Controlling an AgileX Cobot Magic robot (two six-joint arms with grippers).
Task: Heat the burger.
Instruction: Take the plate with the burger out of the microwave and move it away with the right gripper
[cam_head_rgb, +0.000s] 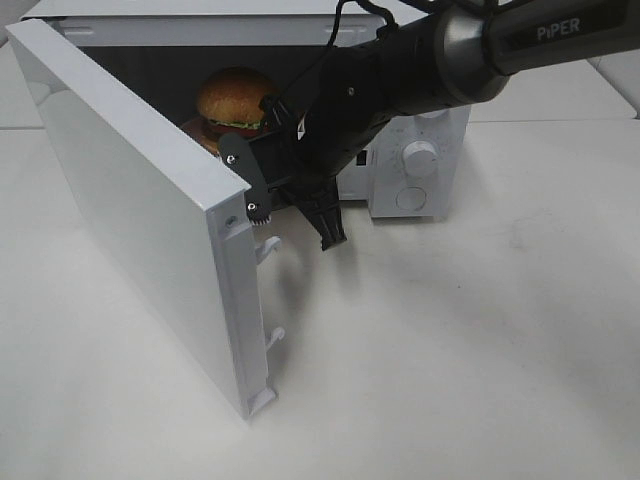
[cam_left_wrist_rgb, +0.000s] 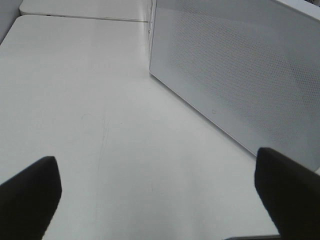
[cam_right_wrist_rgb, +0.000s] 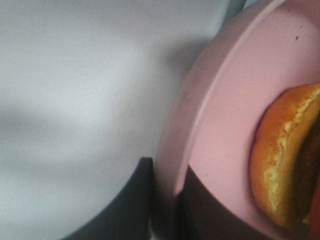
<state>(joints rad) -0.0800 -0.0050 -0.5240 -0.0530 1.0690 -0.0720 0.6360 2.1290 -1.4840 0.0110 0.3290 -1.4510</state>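
Note:
The burger (cam_head_rgb: 235, 100) with its glossy brown bun and green lettuce sits on a round pink plate (cam_head_rgb: 196, 130) inside the open microwave (cam_head_rgb: 420, 120). My right gripper (cam_head_rgb: 270, 118) reaches into the cavity from the right. In the right wrist view the right gripper (cam_right_wrist_rgb: 167, 200) is shut on the rim of the pink plate (cam_right_wrist_rgb: 225, 100), with the burger (cam_right_wrist_rgb: 280, 165) close beside it. Only the left wrist view shows my left gripper (cam_left_wrist_rgb: 157, 192), open wide above bare table beside the microwave door's grey outer face.
The microwave door (cam_head_rgb: 130, 190) stands swung out to the front left, its latch hooks toward the table's middle. Two knobs (cam_head_rgb: 420, 160) are on the control panel at the right. White table (cam_head_rgb: 450, 340) stretches in front.

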